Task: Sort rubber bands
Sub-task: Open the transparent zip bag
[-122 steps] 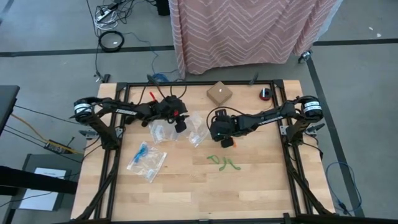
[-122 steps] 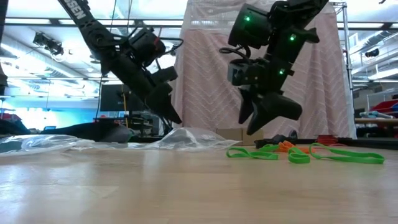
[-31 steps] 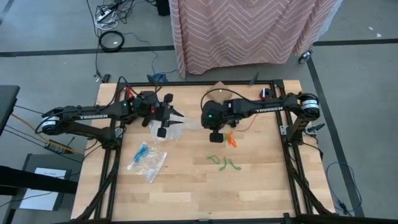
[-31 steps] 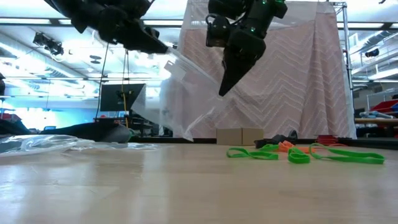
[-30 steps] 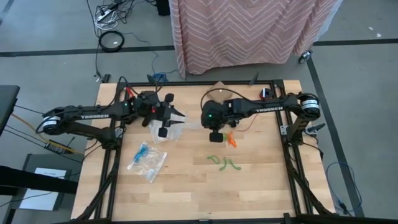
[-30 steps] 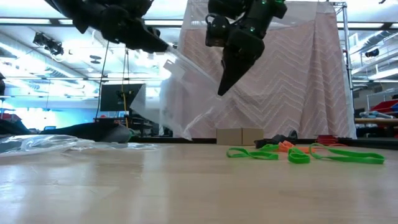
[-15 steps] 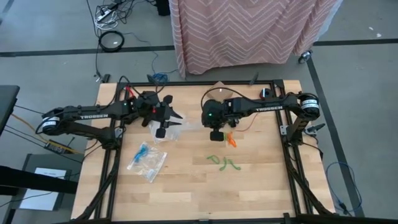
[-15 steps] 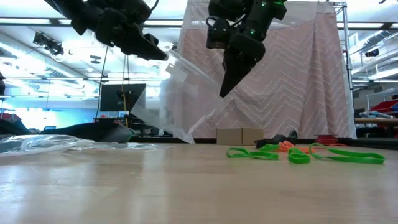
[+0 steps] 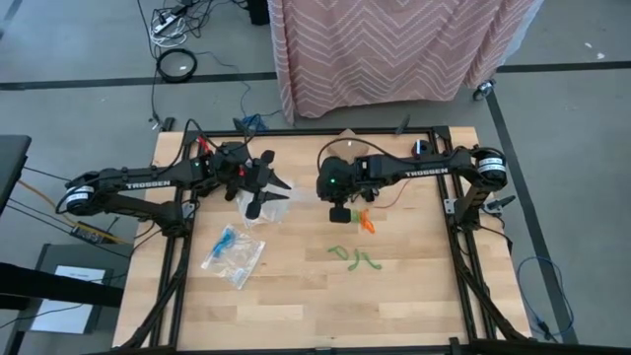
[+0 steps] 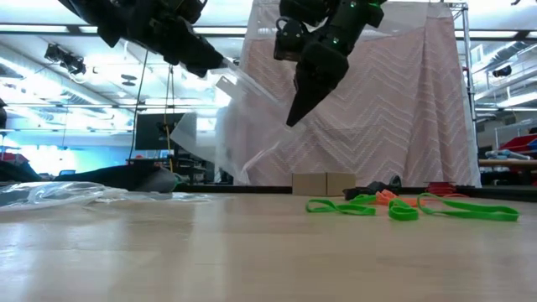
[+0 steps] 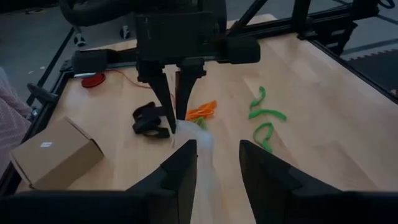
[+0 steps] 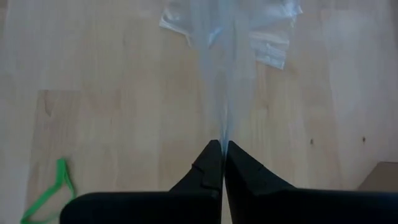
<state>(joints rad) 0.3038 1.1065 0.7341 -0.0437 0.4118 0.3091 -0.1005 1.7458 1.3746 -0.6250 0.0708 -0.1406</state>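
Observation:
A clear zip bag (image 10: 252, 126) hangs in the air between my two grippers at the table's far middle. My left gripper (image 9: 270, 197) (image 11: 217, 163) has its fingers apart at the bag's left end. My right gripper (image 9: 338, 213) (image 10: 291, 120) is shut on the bag's right side. Below on the table lie green rubber bands (image 9: 353, 256) (image 11: 264, 118), orange ones (image 9: 367, 223) (image 11: 202, 112) and black ones (image 11: 149, 121). My left gripper meets the bag's upper strip (image 10: 228, 84) at its fingertips, and clear film (image 11: 202, 149) lies between the spread fingers. Whether one finger is inside the bag's mouth, I cannot tell. The fingers come nearly level from the table's left. My right gripper pinches a thin edge of the bag (image 12: 225, 127) between its two fingers, slanting down from the table's right. The film runs straight away from the fingers, drawn out toward the left gripper. The bag is lifted clear of the table.
A second clear bag (image 9: 234, 254) with blue bands in it lies at the near left. A small cardboard box (image 11: 53, 149) and a red roll (image 11: 93, 79) stand near the far edge. A black frame rail (image 9: 296, 132) borders the table.
My left gripper has turned and moved up. The bag's hanging lower corner has swung slightly toward the left with it. My right gripper keeps the bag in the air.

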